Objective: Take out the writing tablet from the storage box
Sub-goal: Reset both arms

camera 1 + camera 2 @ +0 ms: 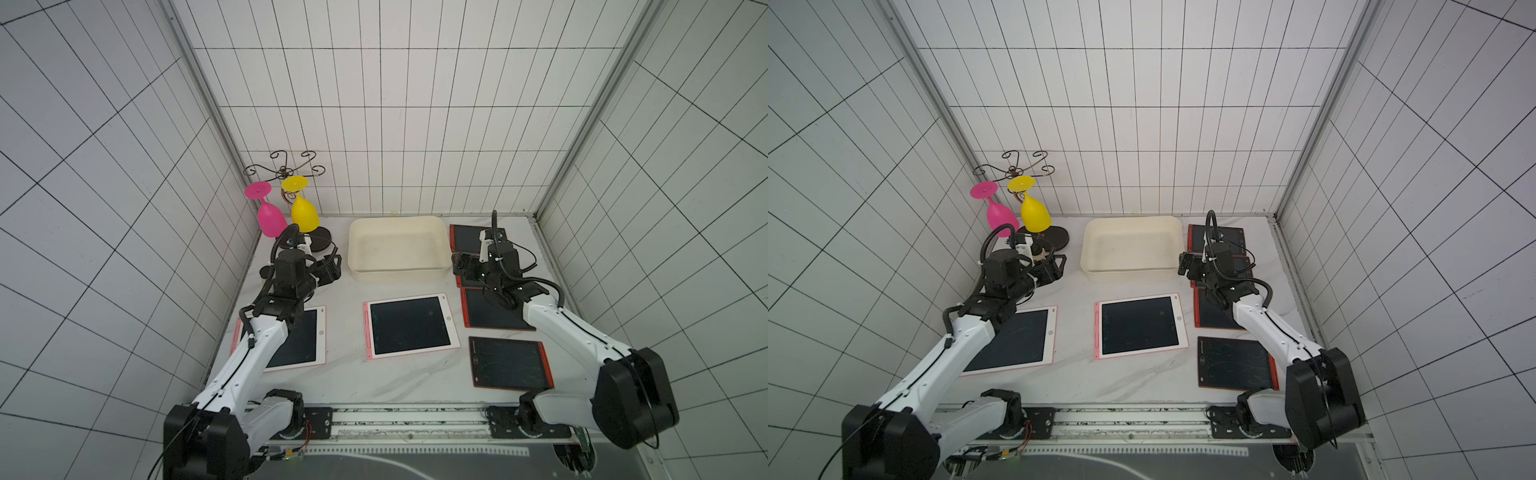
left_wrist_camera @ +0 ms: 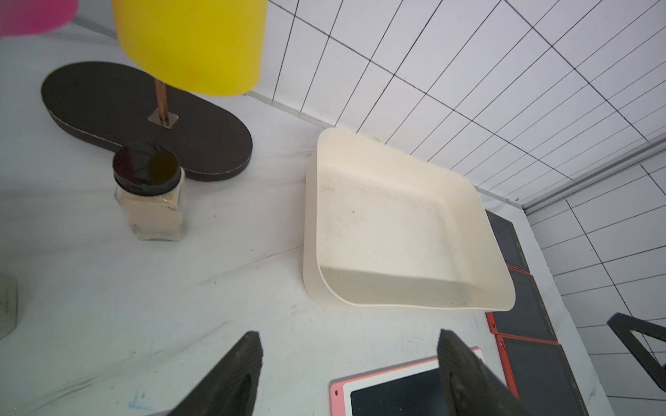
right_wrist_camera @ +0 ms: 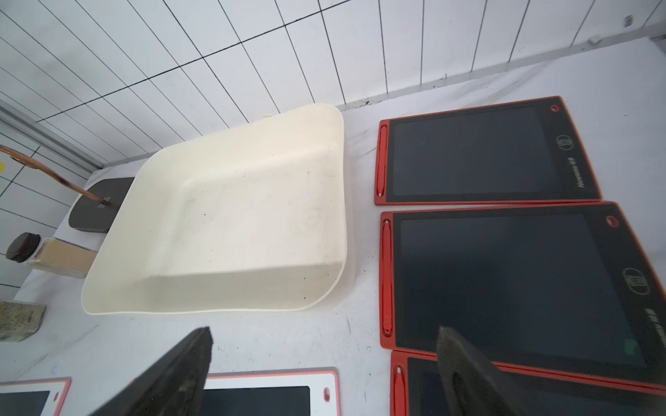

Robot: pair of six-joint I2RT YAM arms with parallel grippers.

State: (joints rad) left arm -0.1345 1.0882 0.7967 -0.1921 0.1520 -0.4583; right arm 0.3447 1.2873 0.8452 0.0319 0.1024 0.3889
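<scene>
In both top views, storage box (image 1: 397,272) sits back-centre on tabletop (image 1: 345,374). White-pink writing tablet (image 1: 409,325) lies flat just in front, outside it. Left hand (image 1: 330,270) and right hand (image 1: 463,266) flank the storage box.
Left wrist: left hand (image 2: 349,360) spread, gripping nothing.
Right wrist: right hand (image 3: 324,360) spread, nothing between fingers (image 3: 180,374); red tablets (image 3: 504,281) lie beside storage box (image 3: 234,216).

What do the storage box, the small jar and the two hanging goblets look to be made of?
The storage box looks like cream plastic: matte, moulded rounded corners, speckled inside. The jar: clear glass or hard plastic, see-through walls showing beige contents, glossy black lid. The pink goblet and yellow goblet: opaque, matte, plastic or silicone; cannot tell which.
</scene>
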